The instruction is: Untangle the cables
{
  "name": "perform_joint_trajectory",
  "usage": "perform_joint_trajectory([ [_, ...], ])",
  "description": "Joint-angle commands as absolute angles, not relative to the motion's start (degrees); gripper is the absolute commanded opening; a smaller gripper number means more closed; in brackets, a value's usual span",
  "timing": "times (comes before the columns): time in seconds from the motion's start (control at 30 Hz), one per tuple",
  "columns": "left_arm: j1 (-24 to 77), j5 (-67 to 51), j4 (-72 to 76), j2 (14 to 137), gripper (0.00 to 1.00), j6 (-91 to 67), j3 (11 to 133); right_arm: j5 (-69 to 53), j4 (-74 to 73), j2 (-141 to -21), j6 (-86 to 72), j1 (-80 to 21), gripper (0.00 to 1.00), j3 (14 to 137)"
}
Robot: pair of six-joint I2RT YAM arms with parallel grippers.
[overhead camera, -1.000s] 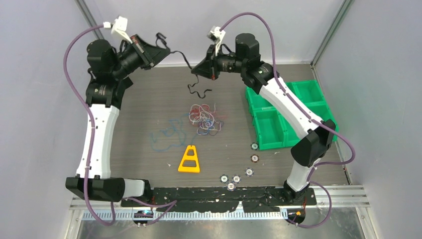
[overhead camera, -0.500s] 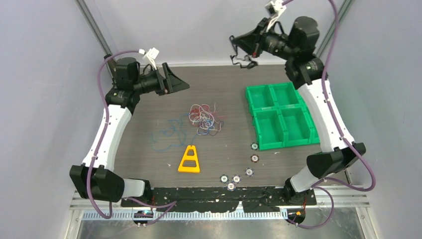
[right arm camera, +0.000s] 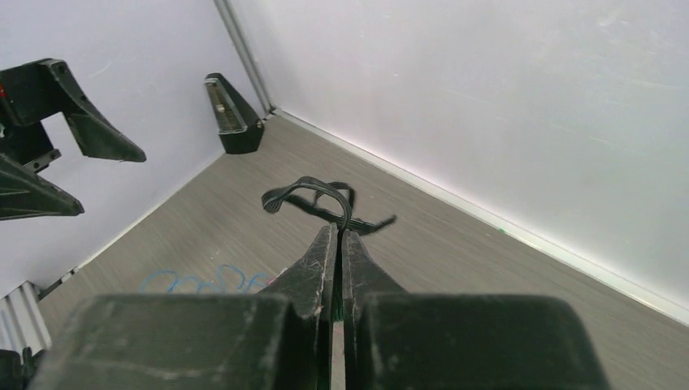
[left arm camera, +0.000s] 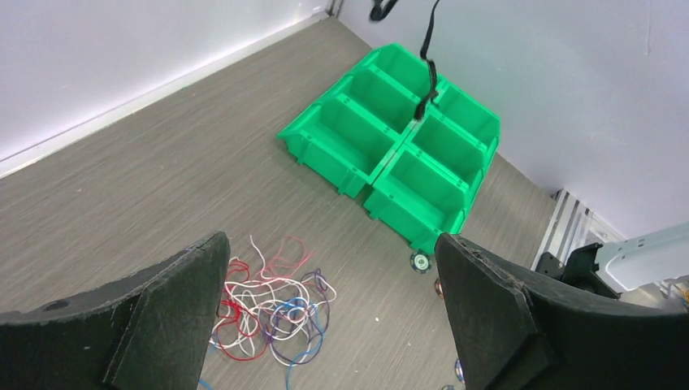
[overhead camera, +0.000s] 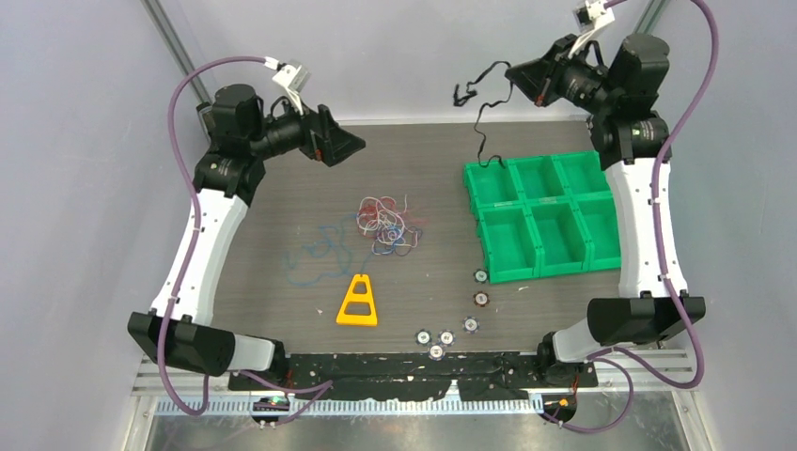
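A loose tangle of hair-thin red, white and blue wires (overhead camera: 387,225) lies in overlapping loops in the middle of the counter (overhead camera: 282,188); a thin blue wire (overhead camera: 318,256) sprawls flat to its left; a thin black cable (right arm camera: 276,197) hangs pinched in the right end effector (right arm camera: 335,231), its tail dangling over the green plastic bin tray (overhead camera: 550,272).

Both arms up, reaching far.
My left gripper (overhead camera: 355,146) gapes wide; my right gripper (overhead camera: 515,69), high at the far right, is pinched tight on a black cable (right arm camera: 276,197).
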State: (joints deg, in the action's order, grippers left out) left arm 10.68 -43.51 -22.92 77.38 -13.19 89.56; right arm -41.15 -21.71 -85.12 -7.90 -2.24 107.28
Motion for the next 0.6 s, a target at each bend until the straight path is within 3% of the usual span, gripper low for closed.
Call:
perform_joint_trajectory([
  [0.0, 12.1, -42.6, -20.7, 79.7, 1.00, -9.9, 91.5, -43.3, -21.1, -83.6, -8.2, 3.3, 0.05, 107.3],
  [0.57, 15.0, -41.5, -20.4, 87.2, 1.00, -8.5, 95.4, -43.0, -18.4, -98.4, -6.0, 22.6, 0.05, 114.0],
])
